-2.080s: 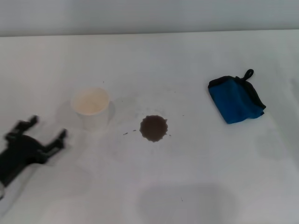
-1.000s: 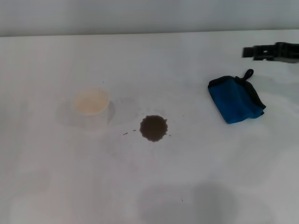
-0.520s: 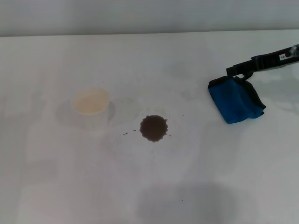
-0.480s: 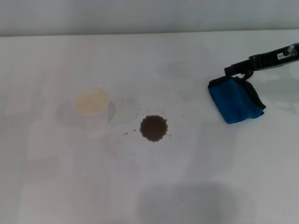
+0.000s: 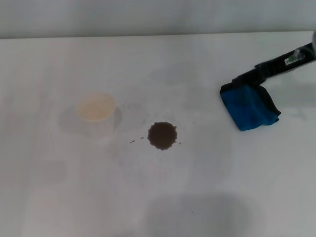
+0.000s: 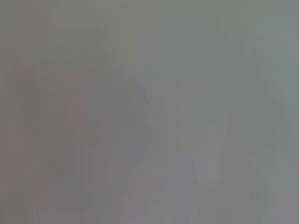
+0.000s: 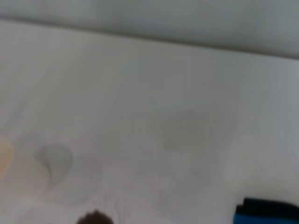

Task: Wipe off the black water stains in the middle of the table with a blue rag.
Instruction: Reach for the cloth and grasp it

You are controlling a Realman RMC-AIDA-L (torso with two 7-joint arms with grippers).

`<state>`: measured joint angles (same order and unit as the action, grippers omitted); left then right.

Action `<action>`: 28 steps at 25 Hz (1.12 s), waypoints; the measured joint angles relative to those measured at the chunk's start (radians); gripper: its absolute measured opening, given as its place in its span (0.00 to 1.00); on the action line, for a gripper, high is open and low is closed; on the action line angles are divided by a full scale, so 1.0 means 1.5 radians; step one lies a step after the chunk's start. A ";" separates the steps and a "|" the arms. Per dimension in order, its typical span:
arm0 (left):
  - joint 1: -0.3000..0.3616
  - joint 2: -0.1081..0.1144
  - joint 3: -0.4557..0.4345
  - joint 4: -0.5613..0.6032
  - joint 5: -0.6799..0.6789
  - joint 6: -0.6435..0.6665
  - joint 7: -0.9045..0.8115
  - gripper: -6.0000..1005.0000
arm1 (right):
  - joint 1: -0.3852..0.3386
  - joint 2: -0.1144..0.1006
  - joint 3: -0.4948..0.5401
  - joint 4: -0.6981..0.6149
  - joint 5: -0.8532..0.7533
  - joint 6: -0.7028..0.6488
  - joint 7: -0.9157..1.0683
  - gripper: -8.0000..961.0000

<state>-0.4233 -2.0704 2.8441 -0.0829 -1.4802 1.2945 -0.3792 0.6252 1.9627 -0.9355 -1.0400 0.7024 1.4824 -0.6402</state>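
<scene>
The black water stains (image 5: 162, 136) are a dark round blot with a jagged edge in the middle of the white table (image 5: 197, 197). The blue rag (image 5: 249, 104) lies folded at the right, with black edging along its far side. My right gripper (image 5: 257, 71) reaches in from the right edge, and its dark tip is over the rag's far edge. In the right wrist view the rag (image 7: 267, 214) and the stains (image 7: 96, 218) show at the picture's edge. My left gripper is out of view, and the left wrist view is plain grey.
A translucent whitish plastic cup (image 5: 96, 111) stands upright to the left of the stains, about a cup's width away. Tiny dark specks lie around the blot. The table's far edge meets a grey wall.
My left gripper withdrew from the lower left and left the view. My right gripper came in from the right edge and moved down and left to above the rag's far edge.
</scene>
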 joint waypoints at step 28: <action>-0.009 0.000 0.000 0.001 -0.001 0.013 -0.001 0.89 | 0.070 0.033 -0.231 0.077 -0.192 -0.106 0.145 0.50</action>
<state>-0.4361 -2.0708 2.8440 -0.0812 -1.4811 1.3138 -0.3812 0.7295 2.0126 -1.2823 -0.9247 0.4139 1.3234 -0.4234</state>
